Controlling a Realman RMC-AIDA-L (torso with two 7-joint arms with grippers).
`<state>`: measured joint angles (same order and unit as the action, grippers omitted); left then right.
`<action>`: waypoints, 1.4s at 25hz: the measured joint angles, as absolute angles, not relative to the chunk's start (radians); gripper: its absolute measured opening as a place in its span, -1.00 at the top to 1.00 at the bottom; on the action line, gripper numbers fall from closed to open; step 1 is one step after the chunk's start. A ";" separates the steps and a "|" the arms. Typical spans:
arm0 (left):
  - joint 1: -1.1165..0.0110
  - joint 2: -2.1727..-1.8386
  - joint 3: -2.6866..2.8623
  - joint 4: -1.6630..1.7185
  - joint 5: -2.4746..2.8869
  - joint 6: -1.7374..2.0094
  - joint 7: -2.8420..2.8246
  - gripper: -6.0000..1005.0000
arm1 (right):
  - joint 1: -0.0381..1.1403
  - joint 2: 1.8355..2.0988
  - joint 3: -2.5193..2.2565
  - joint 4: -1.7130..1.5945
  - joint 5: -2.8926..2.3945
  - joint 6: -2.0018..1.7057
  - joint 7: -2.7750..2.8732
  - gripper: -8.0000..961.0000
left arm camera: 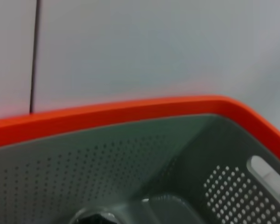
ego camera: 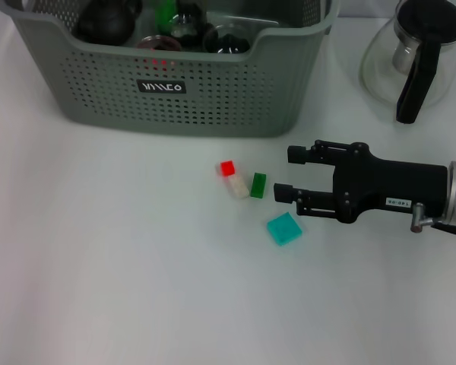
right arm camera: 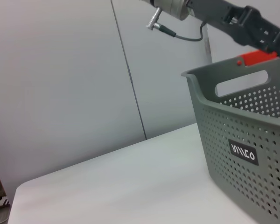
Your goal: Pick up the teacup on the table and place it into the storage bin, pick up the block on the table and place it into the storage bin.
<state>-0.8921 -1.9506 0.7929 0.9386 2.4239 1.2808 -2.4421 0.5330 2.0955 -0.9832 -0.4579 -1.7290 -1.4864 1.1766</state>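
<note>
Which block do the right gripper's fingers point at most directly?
Start at the storage bin; on the table in front of it lies a cluster of blocks. The dark green block is nearest the open right gripper, upright and narrow, beside a cream block.

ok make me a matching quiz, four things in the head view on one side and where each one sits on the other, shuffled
Things:
1. red block
2. teal block
3. glass carafe
4. storage bin

Places:
A. far right corner of the table
B. nearest the bin of the loose blocks
C. far side of the table, holding dark items
D. just below the right hand, nearest the robot

Pairs: 1-B, 2-D, 3-A, 4-C
</note>
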 joint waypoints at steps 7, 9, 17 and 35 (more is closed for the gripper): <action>-0.803 -2.000 0.695 1.100 2.231 1.344 -2.360 0.38 | 0.531 2.095 -0.983 -0.455 -1.729 -1.487 1.174 -0.56; -0.738 -2.016 0.632 1.116 2.044 1.415 -2.240 0.24 | 0.531 2.095 -0.983 -0.454 -1.729 -1.486 1.174 -0.56; -0.553 -1.957 0.480 0.813 1.492 1.834 -1.837 -0.48 | 0.531 2.095 -0.983 -0.457 -1.729 -1.486 1.177 -0.56; -0.385 -2.035 0.484 0.823 2.051 1.946 -1.516 -0.65 | 0.525 2.093 -0.983 -0.458 -1.730 -1.487 1.178 -0.56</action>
